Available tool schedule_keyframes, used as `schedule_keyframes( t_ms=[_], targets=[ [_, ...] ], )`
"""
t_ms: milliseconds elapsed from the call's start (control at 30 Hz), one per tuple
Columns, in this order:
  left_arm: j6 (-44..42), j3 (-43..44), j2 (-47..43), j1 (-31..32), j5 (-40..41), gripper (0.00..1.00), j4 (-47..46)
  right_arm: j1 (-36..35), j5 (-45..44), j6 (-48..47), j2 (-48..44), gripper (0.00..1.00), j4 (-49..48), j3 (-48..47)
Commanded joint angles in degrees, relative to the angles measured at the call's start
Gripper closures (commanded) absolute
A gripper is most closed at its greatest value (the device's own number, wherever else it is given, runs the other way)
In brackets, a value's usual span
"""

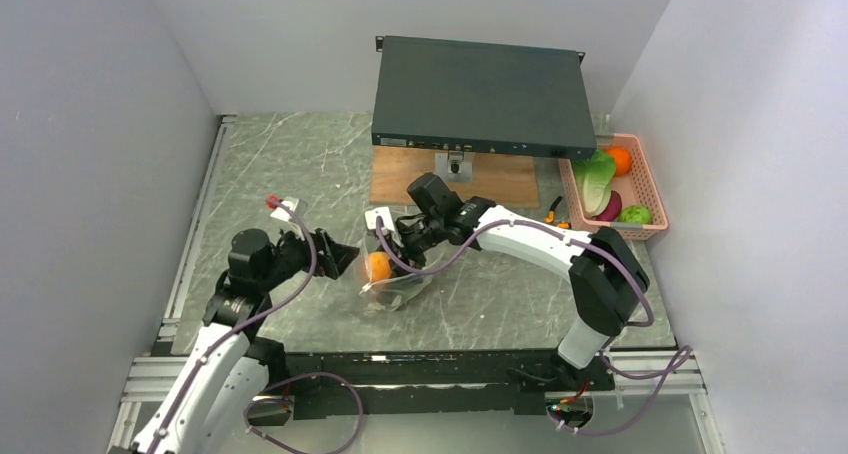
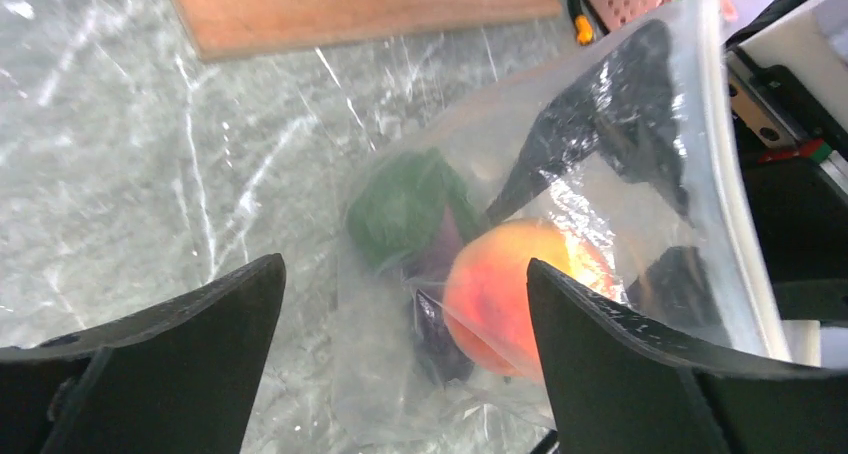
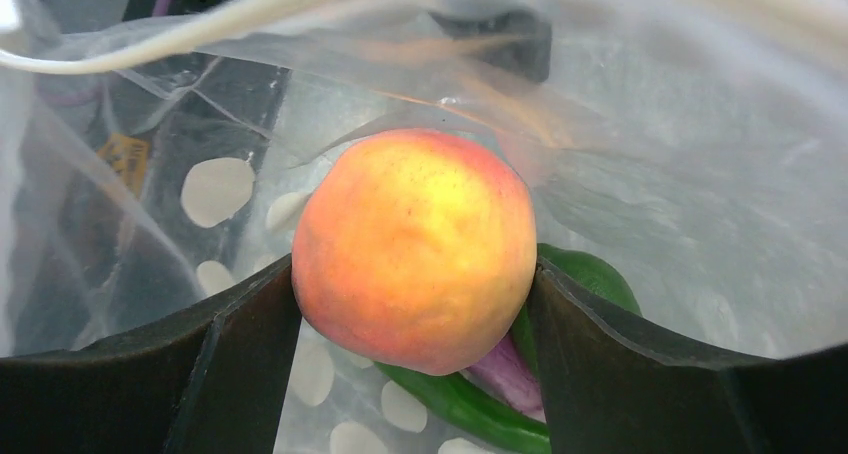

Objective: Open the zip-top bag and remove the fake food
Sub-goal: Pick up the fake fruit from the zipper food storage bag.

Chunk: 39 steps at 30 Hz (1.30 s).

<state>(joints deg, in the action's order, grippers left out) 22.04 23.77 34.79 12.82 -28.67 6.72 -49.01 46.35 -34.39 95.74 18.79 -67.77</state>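
Right gripper (image 3: 415,269) sits inside the bag (image 3: 700,224), fingers pinching the peach (image 3: 415,244) between them. I'd lift slowly, because the left gripper (image 2: 405,269) gapes and grips nothing.

right gripper (image 1: 383,248) at the zip-top bag (image 1: 405,290), orange ball (image 1: 378,266) inside.

I worked in a robotics lab cell: plain white partition walls (image 1: 100,124) boxed in my grey marbled worktop (image 1: 300,164), aluminium rails (image 1: 145,374) framed its near edge, and a black rack unit (image 1: 480,94) stood at its far edge.
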Motion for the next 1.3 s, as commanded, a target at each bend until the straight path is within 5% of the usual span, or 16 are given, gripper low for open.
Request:
schedule_keyframes(
  t_ms=[0, 533, 833, 1267],
  targets=[
    [-3.9, -1.1, -6.5, -0.3, 5.6, 0.02, 0.1, 1.4, 4.7, -5.8, -3.7, 0.70, 8.0, -3.7],
    [-0.2, 0.4, -5.9, -0.3, 2.7, 0.01, -2.0, 3.0, 5.7, -13.6, -3.9, 0.70, 25.6, -10.9],
    [1.3, 1.0, -5.2, -0.3, 1.9, 0.02, -2.2, 3.7, -0.3, -13.5, -8.8, 0.75, 25.1, -10.1],
    [3.3, 0.9, -5.3, -0.4, 4.1, 0.02, -1.6, 6.9, -1.1, -30.3, -8.8, 0.75, 44.2, -17.6]
  ],
)
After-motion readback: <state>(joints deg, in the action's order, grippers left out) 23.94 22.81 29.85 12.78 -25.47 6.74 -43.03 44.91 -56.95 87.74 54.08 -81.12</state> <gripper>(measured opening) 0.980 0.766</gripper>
